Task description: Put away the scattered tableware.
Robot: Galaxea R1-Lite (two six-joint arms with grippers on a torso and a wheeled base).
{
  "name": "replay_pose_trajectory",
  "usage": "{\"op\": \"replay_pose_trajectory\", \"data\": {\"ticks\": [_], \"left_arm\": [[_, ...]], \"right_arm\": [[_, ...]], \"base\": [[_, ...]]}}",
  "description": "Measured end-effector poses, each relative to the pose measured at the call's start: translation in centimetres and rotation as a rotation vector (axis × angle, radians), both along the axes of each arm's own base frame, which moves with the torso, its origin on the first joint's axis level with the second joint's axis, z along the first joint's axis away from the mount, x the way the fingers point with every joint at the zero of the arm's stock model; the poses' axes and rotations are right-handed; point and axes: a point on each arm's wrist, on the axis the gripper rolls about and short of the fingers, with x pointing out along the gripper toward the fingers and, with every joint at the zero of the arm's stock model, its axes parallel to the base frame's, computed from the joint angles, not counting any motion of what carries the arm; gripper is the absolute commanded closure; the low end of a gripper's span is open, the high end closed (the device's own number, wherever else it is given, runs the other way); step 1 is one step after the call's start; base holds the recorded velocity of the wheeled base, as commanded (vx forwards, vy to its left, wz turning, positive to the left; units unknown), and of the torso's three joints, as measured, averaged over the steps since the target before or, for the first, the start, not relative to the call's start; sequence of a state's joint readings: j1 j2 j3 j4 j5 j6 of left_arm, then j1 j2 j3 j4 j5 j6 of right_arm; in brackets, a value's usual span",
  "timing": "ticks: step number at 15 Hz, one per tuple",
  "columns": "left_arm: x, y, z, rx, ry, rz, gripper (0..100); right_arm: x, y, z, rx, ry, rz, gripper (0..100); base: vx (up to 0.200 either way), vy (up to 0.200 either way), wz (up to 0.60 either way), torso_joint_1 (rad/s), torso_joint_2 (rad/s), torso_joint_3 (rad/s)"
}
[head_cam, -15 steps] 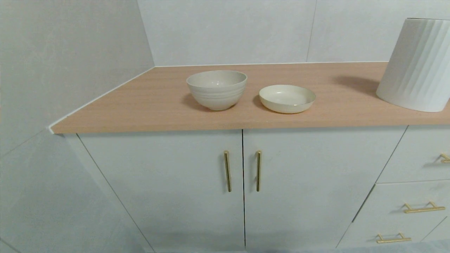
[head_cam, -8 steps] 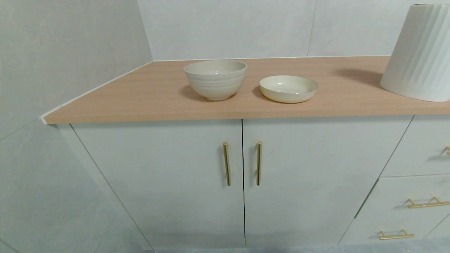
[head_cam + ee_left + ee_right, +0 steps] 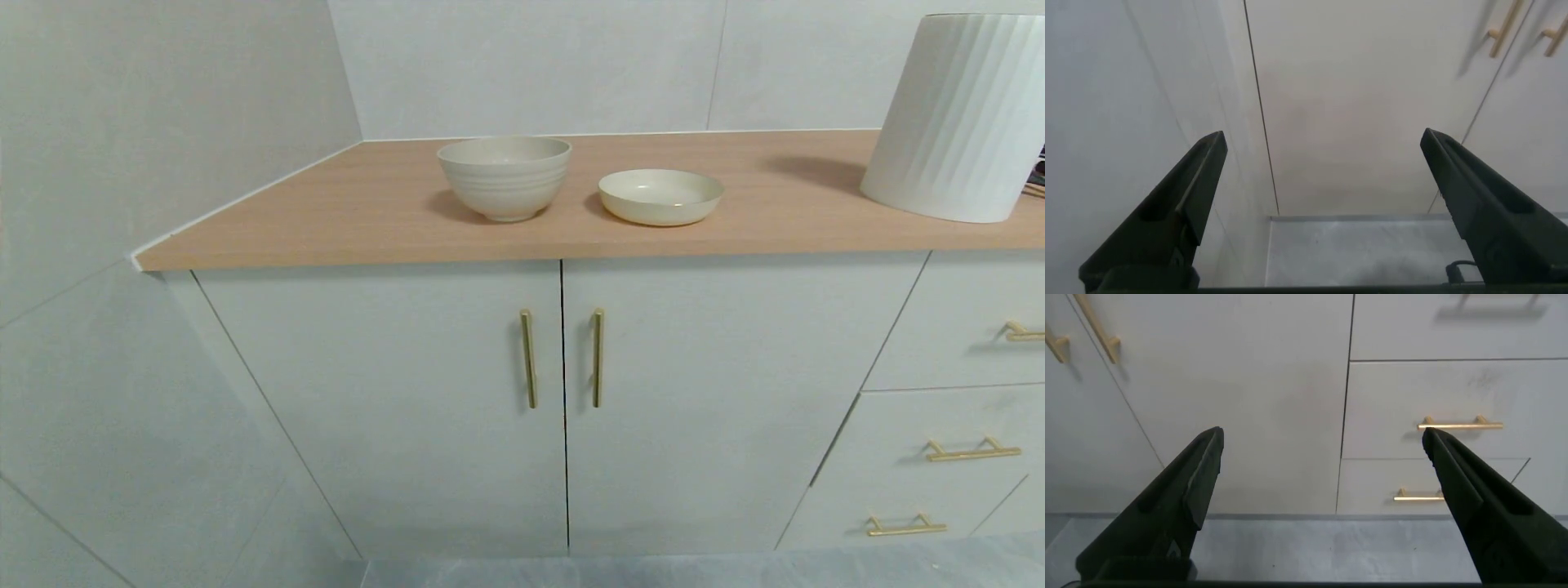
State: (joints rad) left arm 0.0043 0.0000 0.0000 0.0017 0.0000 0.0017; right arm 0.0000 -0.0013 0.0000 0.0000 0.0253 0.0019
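**Tableware on worktop; both grippers spread**

We list a deep ribbed bowl [image 3: 504, 175] and, just to its right but not touching it, a shallow cream dish [image 3: 660, 196]. Both stand upright on the wooden worktop [image 3: 367, 220], above closed cabinet doors [image 3: 392, 392]. A white fluted cylinder [image 3: 951, 114] stands at the far right. The left gripper [image 3: 1323, 143] has its fingers apart, holding nothing, and faces the cabinet front near the floor. The right gripper [image 3: 1323, 437] is likewise apart and faces the drawers [image 3: 1429, 392].

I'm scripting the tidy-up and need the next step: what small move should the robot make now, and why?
Probably raise the left gripper toward the left door handle. The bowl and dish sit on the countertop, both cupboard doors are shut, and that gripper hangs open, low before the doors; the right gripper is open too.
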Motion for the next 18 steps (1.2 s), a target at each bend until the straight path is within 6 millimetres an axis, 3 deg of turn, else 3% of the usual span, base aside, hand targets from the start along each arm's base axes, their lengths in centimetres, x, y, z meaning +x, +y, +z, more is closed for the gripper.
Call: {"op": "replay_pose_trajectory", "data": {"ticks": [6,11,15,18], "left_arm": [[0.0,0.0,0.0,-0.001,0.000,0.000,0],[0.0,0.0,0.0,0.000,0.000,0.000,0],[0.0,0.0,0.0,0.000,0.000,0.000,0],[0.0,0.0,0.0,0.000,0.000,0.000,0]], "right_arm": [[-0.1,0.0,0.3,-0.003,-0.015,0.003,0],[-0.7,0.4,4.4,0.047,-0.060,0.221,0],[1.2,0.7,6.9,0.063,0.071,0.431,0],[3.9,1.1,9.0,0.073,0.203,0.558,0]], "base": [[0.000,0.000,0.00,0.000,0.00,0.000],[0.000,0.000,0.00,0.000,0.00,0.000],[0.000,0.000,0.00,0.000,0.00,0.000],[0.000,0.000,0.00,0.000,0.00,0.000]]}}
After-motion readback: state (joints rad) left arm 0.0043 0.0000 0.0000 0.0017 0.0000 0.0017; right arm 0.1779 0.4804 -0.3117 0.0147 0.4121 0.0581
